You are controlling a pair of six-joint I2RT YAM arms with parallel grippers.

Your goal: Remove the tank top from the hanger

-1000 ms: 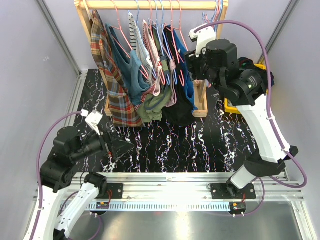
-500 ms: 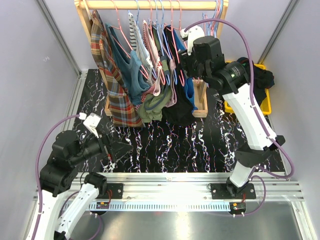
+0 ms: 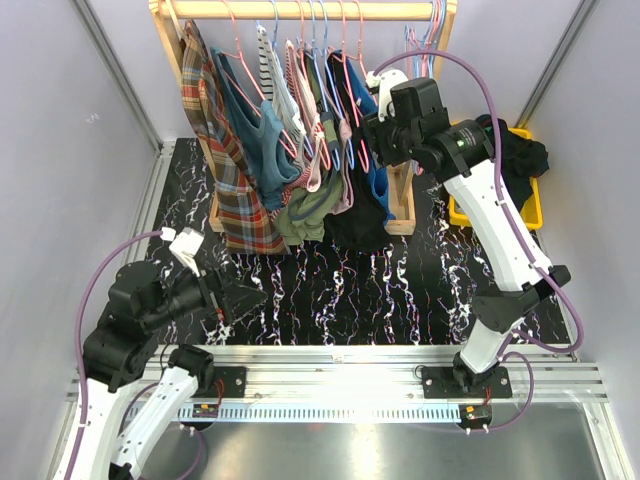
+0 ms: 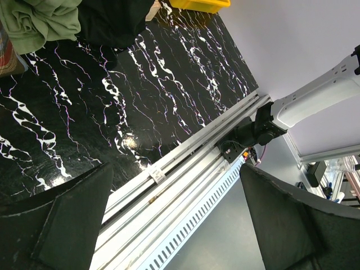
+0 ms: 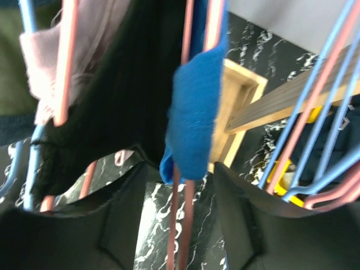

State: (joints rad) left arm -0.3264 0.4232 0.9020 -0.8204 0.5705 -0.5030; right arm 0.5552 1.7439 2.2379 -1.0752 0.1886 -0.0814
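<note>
The blue tank top (image 3: 378, 186) hangs on a pink hanger (image 3: 352, 100) at the right end of the row of clothes. In the right wrist view its blue strap (image 5: 194, 118) and the two pink hanger wires (image 5: 179, 225) run between my right gripper's fingers. My right gripper (image 3: 371, 130) (image 5: 180, 185) is open around them, with a gap showing on both sides. My left gripper (image 3: 240, 297) (image 4: 174, 208) hovers wide open and empty over the table's near left edge.
A wooden rack (image 3: 300, 10) carries several other garments, among them a plaid shirt (image 3: 235, 190) and a black top (image 5: 129, 90). Spare blue and pink hangers (image 5: 315, 129) hang to the right. A yellow bin (image 3: 468, 214) holding dark clothing stands behind the right arm.
My right arm has swung left into the rack, and its jaws have narrowed around the blue strap and hanger wires. The left arm has hardly moved.
</note>
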